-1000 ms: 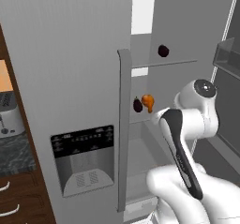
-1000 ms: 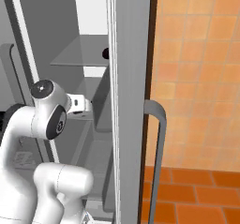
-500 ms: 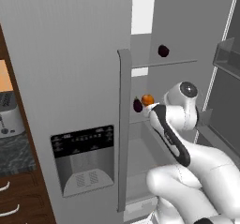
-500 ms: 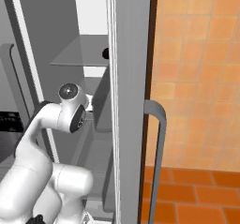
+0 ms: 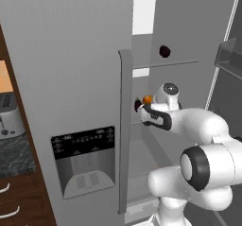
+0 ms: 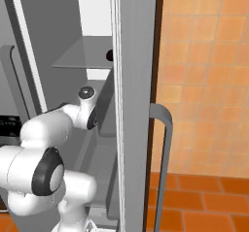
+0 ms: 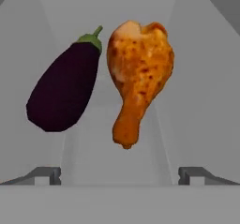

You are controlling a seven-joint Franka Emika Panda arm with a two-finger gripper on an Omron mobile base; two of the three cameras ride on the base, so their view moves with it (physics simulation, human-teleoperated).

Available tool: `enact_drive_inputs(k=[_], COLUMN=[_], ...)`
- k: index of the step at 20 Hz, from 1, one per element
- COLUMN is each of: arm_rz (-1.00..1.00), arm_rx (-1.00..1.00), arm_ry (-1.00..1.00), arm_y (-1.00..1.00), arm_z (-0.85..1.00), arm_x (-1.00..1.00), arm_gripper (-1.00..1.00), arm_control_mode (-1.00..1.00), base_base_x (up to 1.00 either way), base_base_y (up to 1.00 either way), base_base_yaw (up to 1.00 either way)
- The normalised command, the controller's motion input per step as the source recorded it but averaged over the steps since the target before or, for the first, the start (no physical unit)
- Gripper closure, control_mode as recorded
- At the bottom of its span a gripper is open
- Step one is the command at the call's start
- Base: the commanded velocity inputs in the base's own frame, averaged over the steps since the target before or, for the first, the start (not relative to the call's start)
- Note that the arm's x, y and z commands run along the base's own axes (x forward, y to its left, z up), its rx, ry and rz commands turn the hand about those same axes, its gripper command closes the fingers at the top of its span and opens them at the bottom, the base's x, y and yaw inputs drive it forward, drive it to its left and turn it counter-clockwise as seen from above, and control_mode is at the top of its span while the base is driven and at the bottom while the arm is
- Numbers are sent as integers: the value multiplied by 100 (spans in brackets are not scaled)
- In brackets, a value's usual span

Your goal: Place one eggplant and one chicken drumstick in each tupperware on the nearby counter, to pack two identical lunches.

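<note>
Drumstick point(image 7: 139, 78): glazed, likely slick, rigid; best pinched across fat end. Eggplant point(image 7: 63, 90) just beside: smooth, firm. Tool point(image 7: 120, 175): spread wide, empty.

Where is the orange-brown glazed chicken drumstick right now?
In the hand view the orange-brown glazed chicken drumstick lies inside the fridge, right of the dark purple eggplant, ahead of the open gripper.

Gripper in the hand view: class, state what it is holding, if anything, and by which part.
Nothing. The gripper is open, its fingertips apart, short of the eggplant and chicken drumstick.
</note>
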Motion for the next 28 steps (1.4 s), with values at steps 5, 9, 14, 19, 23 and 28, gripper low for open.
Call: enact_drive_inputs(k=[5,9,14,19,23,28], arm_rz=[0,0,2,9,17,17], arm_rx=[0,0,0,0,0,-1], arm_ry=[10,5,7,-4,-5,-4], arm_y=[-16,-5,0,0,8,21], arm_z=[-27,-44,-64,-24,11,55], arm_x=[100,95,28,-84,-99,-100], arm_gripper=[-100,-100,100,100,100,100], arm_control_mode=[-100,-100,-100,-100,-100,-100], base_base_x=[0,0,0,0,0,0], base_base_y=[0,0,0,0,0,0], base_base_yaw=[0,0,0,0,0,0])
